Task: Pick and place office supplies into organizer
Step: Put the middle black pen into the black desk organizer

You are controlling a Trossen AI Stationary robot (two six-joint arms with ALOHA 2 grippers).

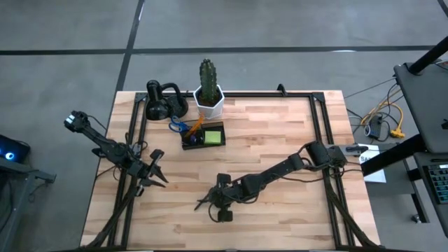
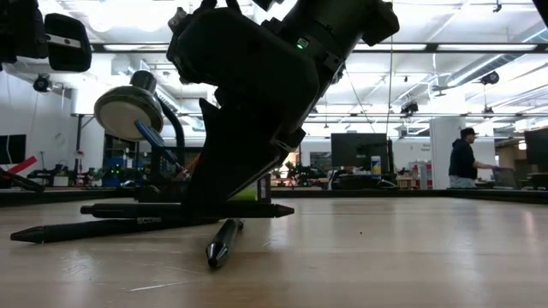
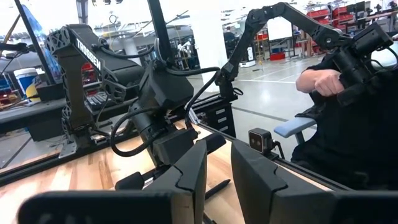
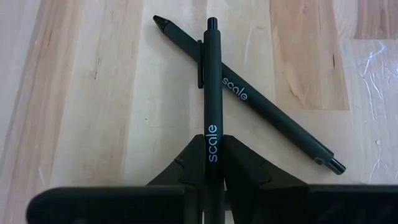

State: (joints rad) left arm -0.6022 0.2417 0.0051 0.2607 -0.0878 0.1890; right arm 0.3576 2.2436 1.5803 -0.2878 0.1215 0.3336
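Observation:
Two black pens cross on the wooden table near its front middle. My right gripper [image 4: 212, 140] [image 1: 208, 203] is shut on the upper pen [image 4: 212, 74], which lies over the other pen [image 4: 273, 121]. A third pen [image 2: 223, 244] lies by the gripper, pointing at the near edge. The dark organizer [image 1: 204, 136] stands at the far middle with a lime-green pad in it and blue-handled scissors [image 1: 180, 127] sticking up at its left. My left gripper [image 3: 217, 171] [image 1: 157, 175] hovers at the left, fingers slightly apart and empty. My right gripper pinches the upper pen's barrel [image 4: 212, 127] between its two fingers, at the printed word, away from the clip end. The fingers slant down from the table's right and lie along the pen. The pen [image 2: 171, 210] stays level and low, crossing the second pen; its other end is hidden under the gripper.
A white hexagonal cactus pot [image 1: 209, 100] and a black looped gadget [image 1: 164, 103] stand at the far edge beside the organizer. A black frame [image 1: 322, 133] runs along the table's sides. A person [image 3: 348, 106] sits beyond the table's edge. Bare wood spreads at the right.

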